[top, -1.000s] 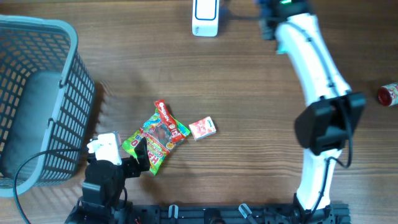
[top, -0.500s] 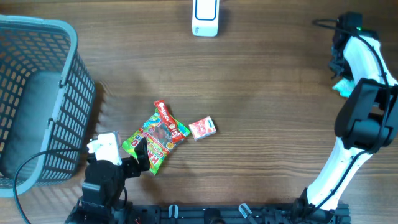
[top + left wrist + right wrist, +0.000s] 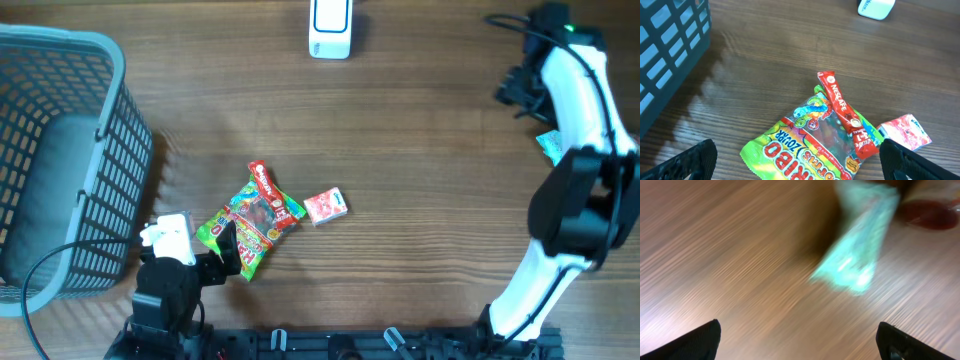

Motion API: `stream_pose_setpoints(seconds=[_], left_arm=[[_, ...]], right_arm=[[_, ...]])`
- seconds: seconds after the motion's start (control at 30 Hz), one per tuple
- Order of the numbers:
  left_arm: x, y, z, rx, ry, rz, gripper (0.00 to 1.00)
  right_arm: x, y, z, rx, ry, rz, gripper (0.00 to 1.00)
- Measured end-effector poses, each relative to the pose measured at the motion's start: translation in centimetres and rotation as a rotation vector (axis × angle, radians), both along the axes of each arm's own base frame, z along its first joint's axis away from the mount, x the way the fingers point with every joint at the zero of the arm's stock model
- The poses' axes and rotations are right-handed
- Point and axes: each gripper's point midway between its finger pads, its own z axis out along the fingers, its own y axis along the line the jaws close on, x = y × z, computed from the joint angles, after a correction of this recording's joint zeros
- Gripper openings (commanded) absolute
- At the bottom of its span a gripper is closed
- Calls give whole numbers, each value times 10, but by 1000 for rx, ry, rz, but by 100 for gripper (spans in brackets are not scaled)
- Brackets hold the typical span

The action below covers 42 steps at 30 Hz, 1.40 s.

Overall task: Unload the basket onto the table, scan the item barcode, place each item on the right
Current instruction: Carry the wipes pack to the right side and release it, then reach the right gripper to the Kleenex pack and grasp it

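Observation:
A green Haribo gummy bag (image 3: 250,225) (image 3: 810,145) lies on the wooden table, with a red Nescafe stick (image 3: 272,192) (image 3: 845,112) across it. A small red-and-white packet (image 3: 325,206) (image 3: 905,132) sits just to their right. My left gripper (image 3: 215,258) (image 3: 800,167) stands open at the bag's near end, its fingertips either side of it. The white scanner (image 3: 330,25) (image 3: 875,7) stands at the far edge. My right gripper (image 3: 512,88) (image 3: 800,345) is open and holds nothing. A teal packet (image 3: 549,146) (image 3: 857,250) lies apart from it on the table, blurred in the right wrist view.
A blue-grey mesh basket (image 3: 110,150) (image 3: 670,45) stands at the left. A dark red object (image 3: 930,215) lies beside the teal packet. The right arm (image 3: 580,120) stretches along the right side, over part of the teal packet.
My right gripper has opened and let go of the teal packet, which now lies at the right. The right arm has swung away from the scanner. The left arm has not moved.

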Motion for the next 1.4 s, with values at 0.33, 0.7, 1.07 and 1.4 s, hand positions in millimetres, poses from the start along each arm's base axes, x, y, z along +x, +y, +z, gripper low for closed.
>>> stream_pose_setpoints(seconds=[0.33,0.7,1.07,1.4], left_arm=[[0,0,0,0,0,0,100],[0,0,0,0,0,0,100],[0,0,0,0,0,0,100],[0,0,0,0,0,0,100]], right_arm=[[-65,266,32,426,112,815,4],[-151,389,-44,558,178,962,4],[-210,407,-59,510,294,1013,100],[-169,397,-62,68,68,1193,100]])
